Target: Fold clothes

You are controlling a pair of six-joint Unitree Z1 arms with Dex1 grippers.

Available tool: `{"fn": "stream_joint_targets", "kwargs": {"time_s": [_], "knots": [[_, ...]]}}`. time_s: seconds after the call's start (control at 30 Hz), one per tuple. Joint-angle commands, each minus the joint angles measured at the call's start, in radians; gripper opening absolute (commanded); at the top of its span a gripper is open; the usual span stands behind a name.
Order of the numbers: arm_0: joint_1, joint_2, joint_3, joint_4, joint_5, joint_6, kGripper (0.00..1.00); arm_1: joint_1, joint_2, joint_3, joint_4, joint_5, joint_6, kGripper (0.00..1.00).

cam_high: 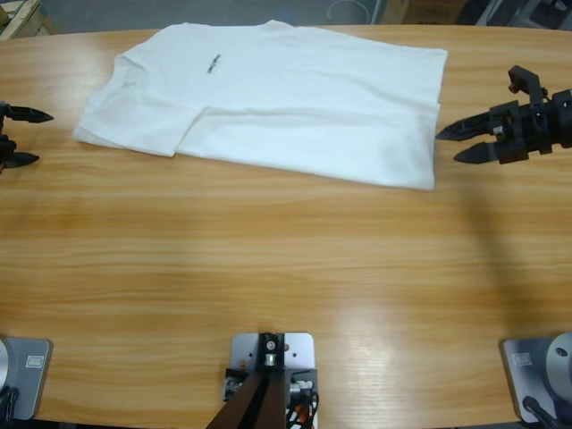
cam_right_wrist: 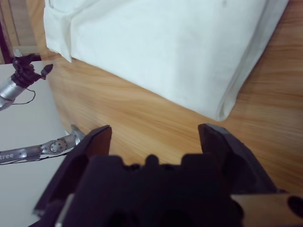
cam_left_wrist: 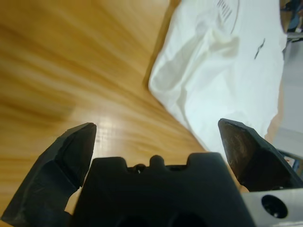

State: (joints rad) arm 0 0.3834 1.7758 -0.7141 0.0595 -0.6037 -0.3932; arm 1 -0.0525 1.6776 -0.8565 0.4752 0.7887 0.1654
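Observation:
The clothes are one white T-shirt (cam_high: 277,98) lying flat on the far half of the table, its bottom part folded over itself, with a small dark mark (cam_high: 212,64) near the collar. My left gripper (cam_high: 40,137) stands open at the table's left edge, a short way from the sleeve. Its wrist view shows the open left gripper (cam_left_wrist: 156,135) over wood, with the shirt (cam_left_wrist: 222,71) ahead. My right gripper (cam_high: 449,146) is open, its tips just beside the shirt's right edge. In the right wrist view the right gripper (cam_right_wrist: 155,133) faces the folded hem (cam_right_wrist: 165,42).
The long wooden table (cam_high: 268,268) stretches wide in front of the shirt. Its far edge runs just behind the collar, with boxes and floor beyond. In the right wrist view the other arm (cam_right_wrist: 23,75) shows small past the table's end.

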Motion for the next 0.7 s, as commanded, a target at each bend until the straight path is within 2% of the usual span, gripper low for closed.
{"fn": "stream_joint_targets", "kwargs": {"time_s": [0.03, 0.17, 0.37, 0.7], "knots": [[-0.037, 0.170, -0.006, -0.133, -0.067, -0.049, 1.000, 0.008, 0.057, 0.012, -0.010, 0.014, 0.000, 0.743], [-0.091, 0.214, -0.002, -0.194, -0.076, -0.094, 1.000, 0.008, 0.068, 0.010, -0.013, 0.015, -0.001, 0.743], [-0.097, 0.247, -0.007, -0.280, -0.091, -0.153, 1.000, 0.008, 0.076, 0.007, -0.013, 0.017, -0.006, 0.743], [-0.133, 0.296, -0.005, -0.302, -0.127, -0.177, 1.000, 0.008, 0.078, 0.008, -0.013, 0.018, -0.009, 0.743]]}}
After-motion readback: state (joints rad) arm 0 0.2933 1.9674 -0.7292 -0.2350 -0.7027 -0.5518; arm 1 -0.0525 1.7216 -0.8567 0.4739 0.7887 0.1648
